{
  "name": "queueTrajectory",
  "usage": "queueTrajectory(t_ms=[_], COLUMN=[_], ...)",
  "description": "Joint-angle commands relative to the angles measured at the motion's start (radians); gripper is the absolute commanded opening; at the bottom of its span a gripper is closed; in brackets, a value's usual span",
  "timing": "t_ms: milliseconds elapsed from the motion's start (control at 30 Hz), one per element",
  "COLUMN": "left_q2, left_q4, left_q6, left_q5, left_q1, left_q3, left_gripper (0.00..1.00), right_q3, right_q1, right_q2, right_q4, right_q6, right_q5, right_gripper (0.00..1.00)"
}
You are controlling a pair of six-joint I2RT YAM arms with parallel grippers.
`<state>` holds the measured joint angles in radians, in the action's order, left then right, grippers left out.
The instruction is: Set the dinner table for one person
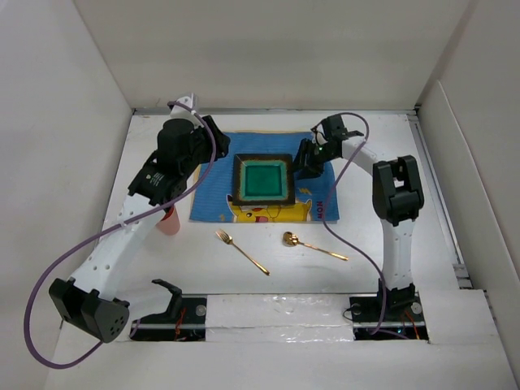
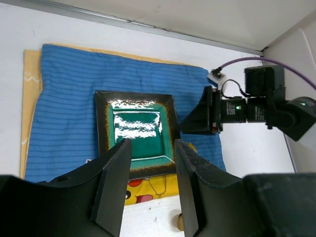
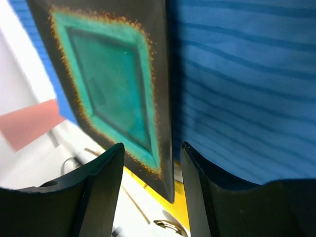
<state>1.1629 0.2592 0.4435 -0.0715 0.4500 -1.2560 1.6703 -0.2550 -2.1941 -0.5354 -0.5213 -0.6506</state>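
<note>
Backing off carelessly, we cd drag the plate (image 1: 262,180) off the placemat (image 1: 213,199): right fingers (image 3: 98,187) spread astride its right rim; left fingers (image 2: 116,187) spread, empty, hovering above.

walls: white panels (image 1: 268,49) | dinner table (image 1: 195,256): matte white | light: even

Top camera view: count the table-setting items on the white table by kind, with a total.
Blue striped cloth placemat: 1
Square green glazed plate with dark rim: 1
Gold metal fork: 1
Gold metal spoon: 1
Pink cup, partly behind the left arm: 1
Total: 5
</note>
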Motion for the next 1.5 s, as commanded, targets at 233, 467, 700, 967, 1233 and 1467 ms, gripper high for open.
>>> queueTrajectory(t_ms=[233,467,700,967,1233,1467], left_q2=[-0.022,-0.114,-0.264,-0.336,-0.374,-0.393], left_q4=[0.143,0.256,0.319,0.417,0.379,0.382], left_q6=[-0.034,0.044,0.089,0.087,0.084,0.083], left_q5=[-0.048,-0.024,-0.068,-0.051,-0.042,-0.062], left_q1=[-0.002,-0.002,-0.002,-0.002,-0.002,-0.002], left_q3=[-0.341,-0.437,-0.483,-0.447,-0.350,-0.313], left_gripper=[0.00,0.01,0.36,0.37,0.37,0.37], right_q3=[-0.006,0.203,0.599,0.895,0.841,0.821], right_q1=[-0.065,-0.433,-0.685,-0.793,-0.833,-0.845], right_q2=[0.384,0.341,0.042,-0.257,-0.311,-0.343], right_q4=[-0.022,0.098,0.054,-0.014,-0.003,0.023], right_q6=[0.003,-0.097,-0.120,-0.109,-0.112,-0.138], right_q5=[0.327,0.417,0.586,0.671,0.677,0.671], right_gripper=[0.00,0.00,0.27,0.69,0.67,0.56])
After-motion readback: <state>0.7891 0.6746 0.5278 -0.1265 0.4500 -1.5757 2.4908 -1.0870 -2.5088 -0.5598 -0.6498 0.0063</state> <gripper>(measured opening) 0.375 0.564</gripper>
